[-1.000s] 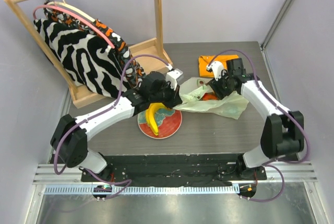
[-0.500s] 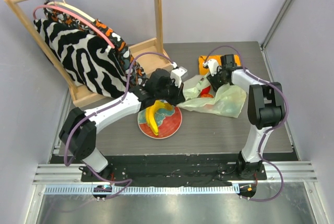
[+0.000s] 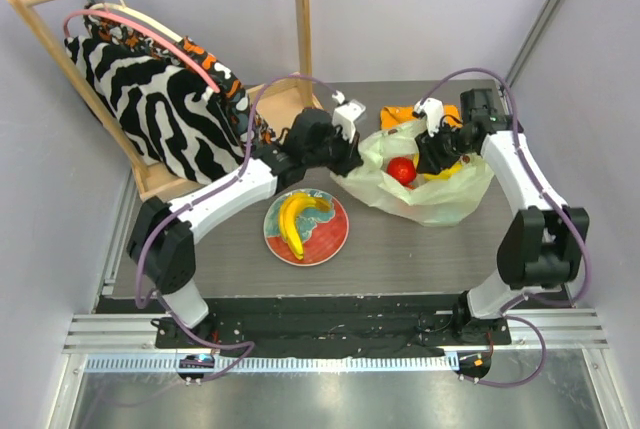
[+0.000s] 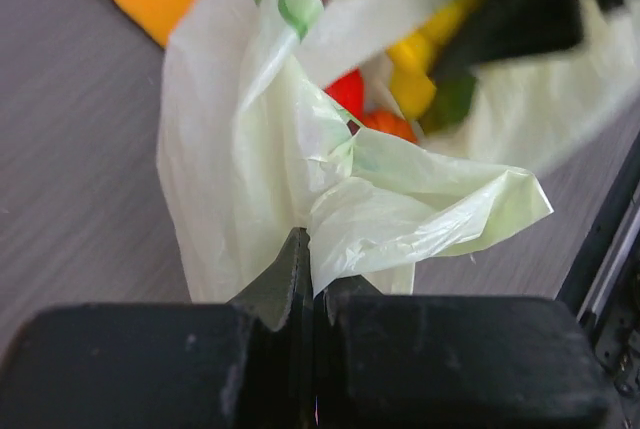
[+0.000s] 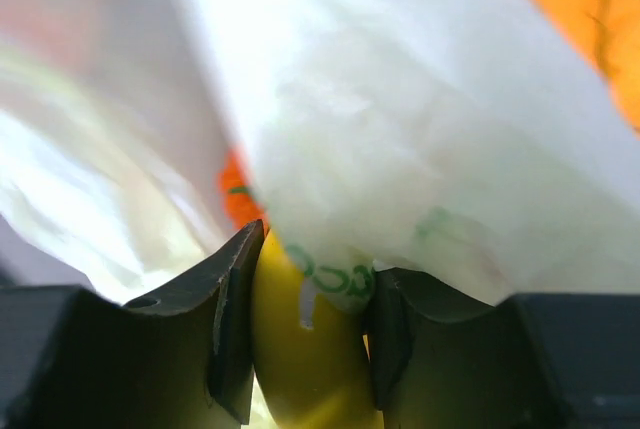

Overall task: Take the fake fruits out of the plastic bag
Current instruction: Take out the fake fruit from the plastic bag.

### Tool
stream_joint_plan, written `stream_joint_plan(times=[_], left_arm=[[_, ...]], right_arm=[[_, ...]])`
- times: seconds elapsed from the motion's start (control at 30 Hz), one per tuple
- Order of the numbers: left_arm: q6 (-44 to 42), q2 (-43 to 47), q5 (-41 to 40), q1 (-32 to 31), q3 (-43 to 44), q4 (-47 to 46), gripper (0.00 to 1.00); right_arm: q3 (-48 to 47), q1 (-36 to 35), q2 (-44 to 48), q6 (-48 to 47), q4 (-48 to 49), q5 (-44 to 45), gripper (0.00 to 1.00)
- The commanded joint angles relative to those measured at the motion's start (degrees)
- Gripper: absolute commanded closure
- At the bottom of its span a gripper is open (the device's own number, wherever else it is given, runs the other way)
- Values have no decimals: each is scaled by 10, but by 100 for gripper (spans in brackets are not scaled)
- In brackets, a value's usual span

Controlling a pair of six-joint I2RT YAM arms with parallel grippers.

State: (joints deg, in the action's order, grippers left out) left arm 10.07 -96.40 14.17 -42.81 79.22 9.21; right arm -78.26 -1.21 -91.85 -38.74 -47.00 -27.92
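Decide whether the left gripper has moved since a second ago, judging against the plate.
Yes. The left gripper, shut on the plastic bag, has gone from the plate's far rim toward the table's far edge.

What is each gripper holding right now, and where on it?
Left gripper pinches the plastic bag at a bunched edge. Right gripper straddles a yellow fruit inside the bag; firm grip cannot be told.

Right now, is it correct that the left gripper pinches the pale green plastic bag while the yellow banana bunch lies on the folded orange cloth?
Not quite: the top view shows the yellow banana bunch on the round red-and-teal plate. The left gripper does pinch the plastic bag.
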Motion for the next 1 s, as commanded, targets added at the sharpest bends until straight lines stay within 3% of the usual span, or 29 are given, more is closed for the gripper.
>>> stream_joint_plan(times=[0.0,0.1,0.27,0.47,0.63,0.7,0.73,0.77,0.8,0.87,0.97], left_arm=[[1,-56,-10,18,111,-24,100],[25,-105,-32,20,188,-35,100],[60,-166,-76,37,289,-41,100],[83,-188,-100,55,297,-51,100],[73,-215,-156,62,324,-66,100],[74,-215,-163,62,337,-80,100],[77,-214,-160,62,344,-82,100],[78,-215,-158,61,350,-84,100],[78,-214,-156,60,354,-89,100],[73,-210,-146,56,363,-89,100],[67,-202,-145,54,352,-87,100]], right_arm=[[-15,-8,38,2,-125,-163,70],[-1,-12,40,6,-157,-207,68],[-9,-12,73,-12,-184,-208,66],[-101,14,62,13,-215,-274,64],[-220,127,-38,47,-210,-319,66],[-255,118,-80,-18,-297,-314,67],[-254,97,-89,-90,-340,-291,68],[-219,43,-95,-109,-385,-210,70],[-185,18,-95,-123,-393,-186,71],[-71,-13,-69,-127,-355,-166,74],[1,-17,-39,-133,-322,-174,73]])
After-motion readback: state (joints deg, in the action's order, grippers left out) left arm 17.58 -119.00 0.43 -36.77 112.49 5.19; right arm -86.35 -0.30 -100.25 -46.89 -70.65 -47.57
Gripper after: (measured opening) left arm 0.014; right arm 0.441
